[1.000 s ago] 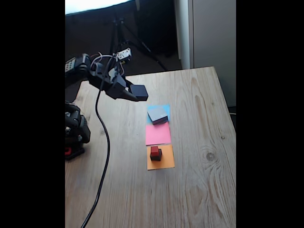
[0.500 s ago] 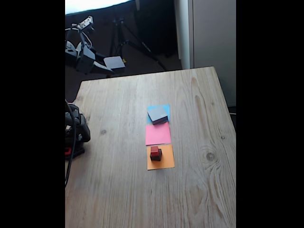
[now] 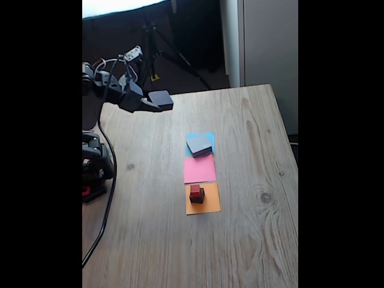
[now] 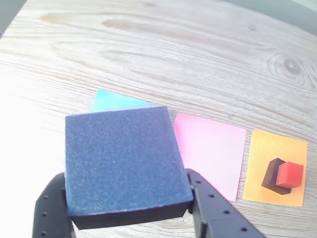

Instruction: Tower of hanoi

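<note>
My gripper (image 3: 157,102) hangs above the table's far left corner in the fixed view, shut on the black slab (image 3: 161,99). Seen from the wrist, that dark slab (image 4: 124,163) is held flat between the two black fingers (image 4: 210,210), high over the table. The grey slab (image 3: 198,144) lies on the blue paper (image 3: 207,138). On the orange paper (image 3: 204,205) stands the small black cube (image 3: 197,196) with the tiny red cube (image 3: 195,189) on top; the wrist view shows the black cube (image 4: 271,177) and the red cube (image 4: 290,174) at right.
A pink paper (image 3: 199,170) lies bare between the blue and orange ones, and is pink paper (image 4: 210,151) in the wrist view. The arm's base (image 3: 95,168) and its cable (image 3: 105,216) sit at the wooden table's (image 3: 252,240) left edge. A tripod (image 3: 153,48) stands behind.
The arm carried the black slab from near the blue paper back beyond the table's far left edge, then came forward and lower over the far left corner. The blocks on the papers have not moved.
</note>
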Available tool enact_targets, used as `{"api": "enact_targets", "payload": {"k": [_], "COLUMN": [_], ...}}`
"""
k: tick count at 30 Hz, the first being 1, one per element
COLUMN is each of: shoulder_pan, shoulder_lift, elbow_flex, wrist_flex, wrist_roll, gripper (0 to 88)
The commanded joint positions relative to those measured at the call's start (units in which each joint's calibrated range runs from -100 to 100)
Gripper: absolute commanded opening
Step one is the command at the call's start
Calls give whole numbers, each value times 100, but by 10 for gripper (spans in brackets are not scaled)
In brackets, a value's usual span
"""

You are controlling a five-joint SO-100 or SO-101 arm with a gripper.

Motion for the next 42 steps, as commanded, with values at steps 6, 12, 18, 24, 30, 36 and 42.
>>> {"api": "enact_targets", "payload": {"k": [6,12,18,24,30,36,42], "shoulder_pan": [67,-25,-83,-75,-67,-134,-109], "shoulder_lift": [102,768,1896,2804,3569,4273,4803], "elbow_flex": [3365,4238,4356,4311,4265,3929,3647], "wrist_flex": [-4357,-6154,-7546,-8339,-8986,-9472,-9796], "wrist_roll": [548,799,799,799,748,564,665], "gripper": [121,123,127,137,137,138,139]}}
